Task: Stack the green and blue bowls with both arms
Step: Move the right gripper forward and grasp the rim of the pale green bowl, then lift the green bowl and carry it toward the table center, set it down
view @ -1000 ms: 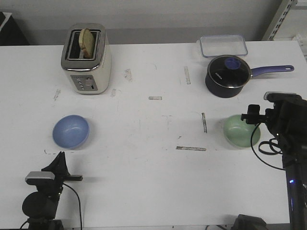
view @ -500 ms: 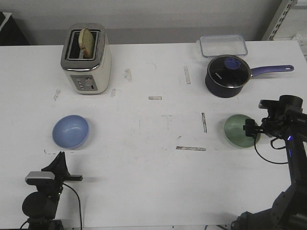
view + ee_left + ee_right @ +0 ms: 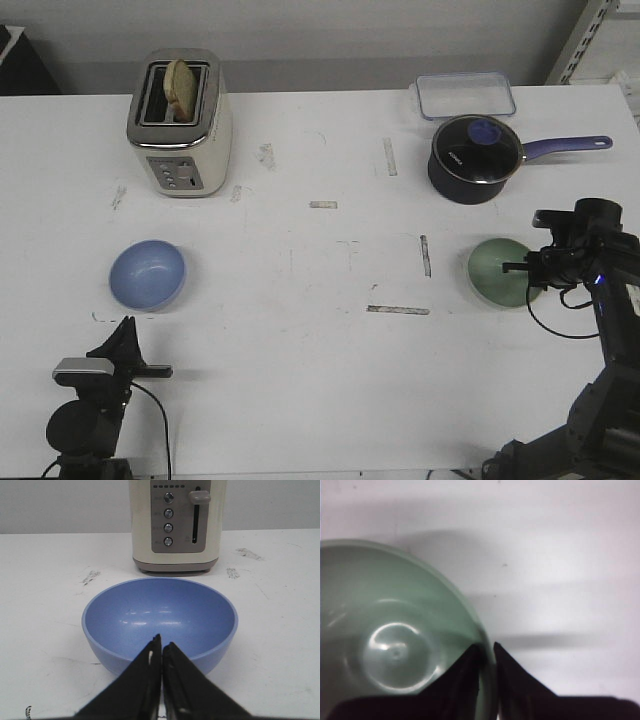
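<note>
The right end effector pinches the rim of the green bowl, just in front of the dark saucepan, while the left end effector is closed, empty, near the blue bowl, far to the saucepan's left.

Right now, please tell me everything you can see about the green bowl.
The green bowl is small, round and shallow, pale mint with a plain shiny surface and a flat circular base inside. It sits upright and empty on the white table, at the robot's right, nearer than the dark saucepan. The right gripper has one finger inside the rim and one outside, almost closed on the wall. Nothing else touches it.
</note>
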{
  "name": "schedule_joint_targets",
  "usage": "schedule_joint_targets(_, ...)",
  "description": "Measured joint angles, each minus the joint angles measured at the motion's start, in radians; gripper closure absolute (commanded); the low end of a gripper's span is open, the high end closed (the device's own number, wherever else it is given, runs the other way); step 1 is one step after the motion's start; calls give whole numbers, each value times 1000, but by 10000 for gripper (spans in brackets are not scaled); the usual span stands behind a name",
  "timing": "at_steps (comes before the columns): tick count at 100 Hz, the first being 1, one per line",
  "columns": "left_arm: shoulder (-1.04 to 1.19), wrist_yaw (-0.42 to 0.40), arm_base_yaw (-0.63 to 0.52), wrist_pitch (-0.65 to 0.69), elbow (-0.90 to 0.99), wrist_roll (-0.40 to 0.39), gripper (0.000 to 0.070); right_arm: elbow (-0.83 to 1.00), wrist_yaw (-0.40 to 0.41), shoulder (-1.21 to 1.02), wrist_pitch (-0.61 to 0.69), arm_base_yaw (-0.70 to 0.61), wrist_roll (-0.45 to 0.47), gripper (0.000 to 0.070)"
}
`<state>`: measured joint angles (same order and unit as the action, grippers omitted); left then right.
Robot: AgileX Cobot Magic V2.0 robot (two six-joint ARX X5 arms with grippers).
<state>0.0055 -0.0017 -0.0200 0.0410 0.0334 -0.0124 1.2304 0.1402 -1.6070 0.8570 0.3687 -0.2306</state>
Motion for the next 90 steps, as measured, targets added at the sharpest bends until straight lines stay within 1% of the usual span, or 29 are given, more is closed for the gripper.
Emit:
schedule_joint_targets(12,0,0,0,0,0,0,698,31,18,1,21,-7,3,694)
schedule_joint_targets(23,0,0,0,0,0,0,698,98,42,23,56,-32,16,694)
schedule_joint_targets(30,0,0,0,0,0,0,699,163,60,57,85,-66,27,694)
schedule_joint_targets(38,0,0,0,0,0,0,698,239,78,107,90,-126,52,695)
schedule_joint_targets(50,0,0,0,0,0,0,698,325,134,149,76,-261,106,695)
schedule_joint_targets(61,0,0,0,0,0,0,698,332,196,146,76,-420,146,694)
schedule_joint_targets(80,0,0,0,0,0,0,698,328,197,72,89,-705,160,694)
schedule_joint_targets(90,0,0,0,0,0,0,698,328,196,13,88,-821,160,694)
